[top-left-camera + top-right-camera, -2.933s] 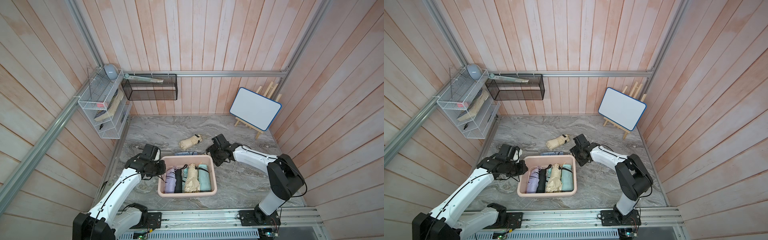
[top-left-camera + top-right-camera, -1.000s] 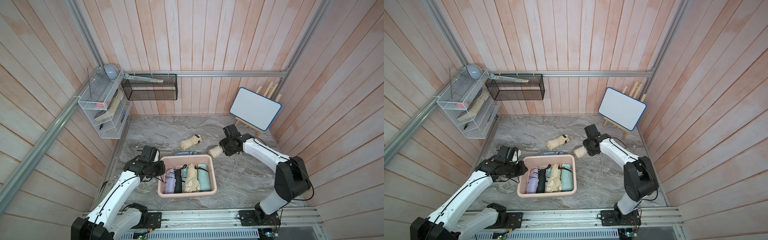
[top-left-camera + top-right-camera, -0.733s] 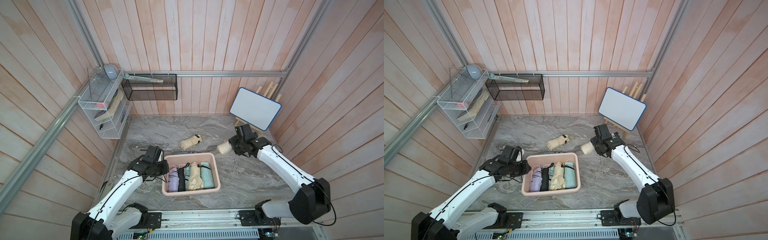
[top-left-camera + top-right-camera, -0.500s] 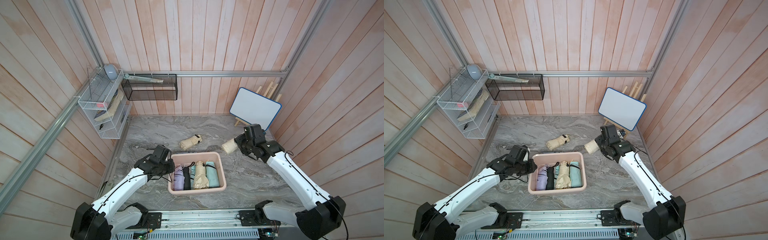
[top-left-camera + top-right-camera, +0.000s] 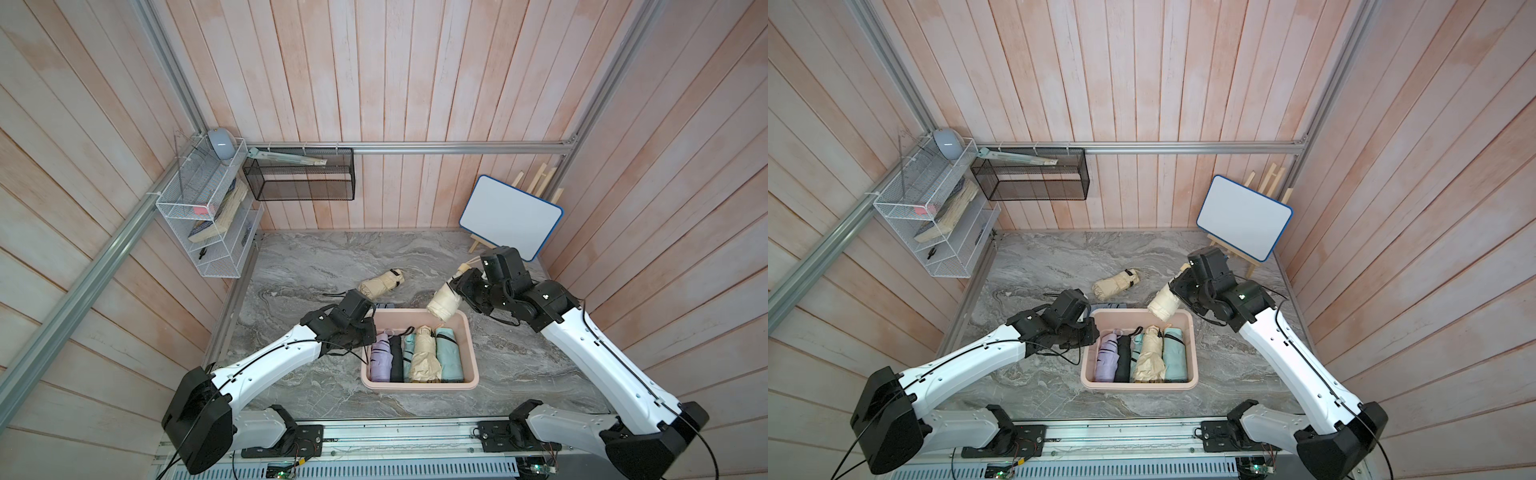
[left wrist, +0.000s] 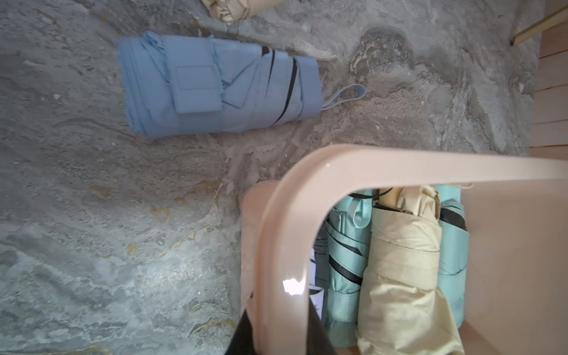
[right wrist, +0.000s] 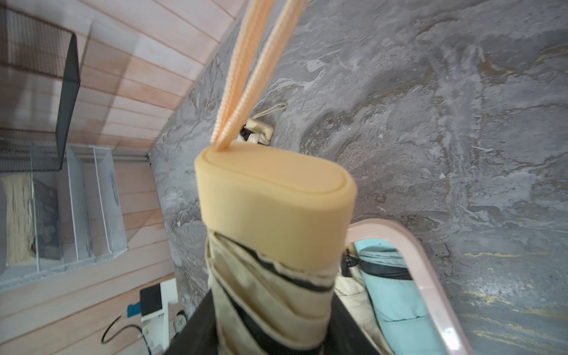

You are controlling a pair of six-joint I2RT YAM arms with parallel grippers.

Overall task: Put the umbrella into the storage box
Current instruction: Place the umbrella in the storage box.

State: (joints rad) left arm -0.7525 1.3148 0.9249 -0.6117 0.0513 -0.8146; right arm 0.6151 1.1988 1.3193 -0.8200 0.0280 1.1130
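Two claws, both clenched. Right claw (image 5: 456,289) grasps the umbrella (image 5: 440,305), beige, near its capped end. It hangs tilted, clear of the counter (image 5: 316,257), lower end over the far right corner of the box (image 5: 471,353). Left claw (image 6: 276,335) pinches the box rim near its far left corner, one finger inside, one outside. Five folded umbrellas (image 5: 424,357) lie side by side in the box. Blue umbrella (image 6: 215,83) lies on the counter just behind the box; spare umbrella (image 5: 382,283), also beige, farther back.
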